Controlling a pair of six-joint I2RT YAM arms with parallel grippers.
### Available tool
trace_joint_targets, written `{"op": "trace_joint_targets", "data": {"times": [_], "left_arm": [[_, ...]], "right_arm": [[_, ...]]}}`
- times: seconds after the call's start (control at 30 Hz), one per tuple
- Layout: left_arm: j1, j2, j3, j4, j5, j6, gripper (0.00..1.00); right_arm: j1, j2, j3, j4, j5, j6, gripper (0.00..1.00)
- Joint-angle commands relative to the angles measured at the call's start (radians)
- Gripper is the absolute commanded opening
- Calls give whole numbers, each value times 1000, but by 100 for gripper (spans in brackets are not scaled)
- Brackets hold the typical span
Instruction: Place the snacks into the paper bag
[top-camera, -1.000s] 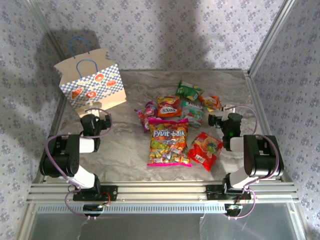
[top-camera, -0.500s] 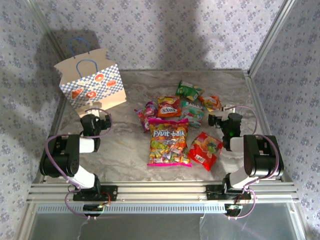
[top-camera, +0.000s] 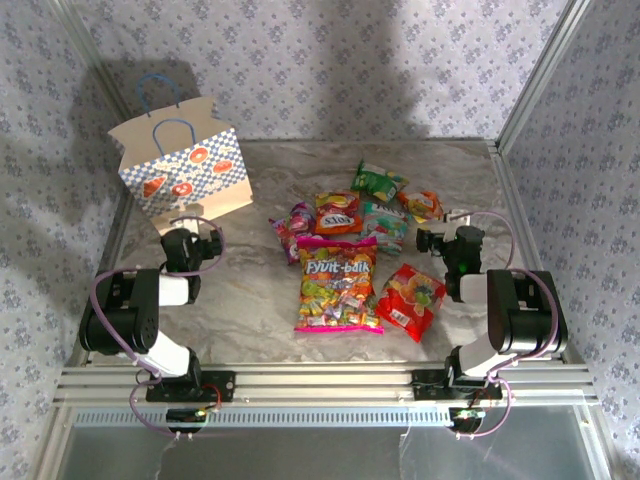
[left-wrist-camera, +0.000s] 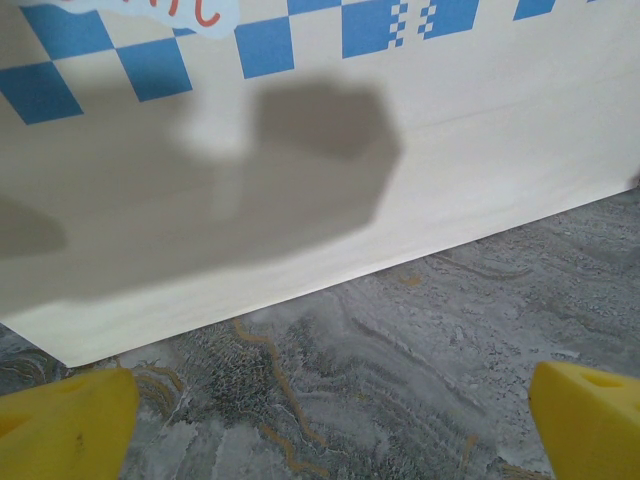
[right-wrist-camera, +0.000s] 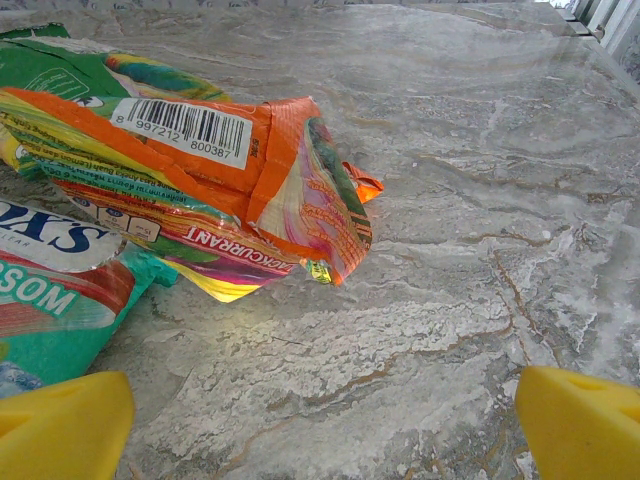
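- While no packet is bagged yet, the snacks (top-camera: 345, 250) lie loose at the middle of the surface (top-camera: 250, 300), spreading toward 2 o'clock.
- Paper bag (top-camera: 180, 165) stands upright at 10 o'clock, mouth up, its wide side running roughly 9 to 3 and its printed face toward 5 o'clock.
- Left tool (top-camera: 190, 238) is released, fingers spread wide, just in front of the bag's base.
- Right tool (top-camera: 440, 236) is also released, beside a small orange packet (right-wrist-camera: 230, 170) at 2 o'clock.
- Pink bag (top-camera: 338, 285), the largest, lies flat with its long axis 12 to 6 and its label top toward 12.
- Risk: the glossy packets may slip from a pinch on their flat faces.
- Risk: the light bag could tip or slide if the left tool nudges it.
- Risk: the pink bag, carried crosswise, may catch on the narrow mouth or handles.
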Motion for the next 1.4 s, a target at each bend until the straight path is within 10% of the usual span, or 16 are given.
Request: {"op": "trace_joint_targets", "data": {"times": [0.0, 0.57, 1.37], "left_arm": [[0, 3, 24, 26, -8, 12, 100], [1, 1, 24, 24, -7, 12, 100], [-126, -536, 370, -894, -130, -54, 99]], "right_arm": [[-4, 7, 18, -8, -4, -8, 100], [-3, 4, 14, -2, -2, -8, 100], [105, -443, 249, -668, 175, 28, 100]]}}
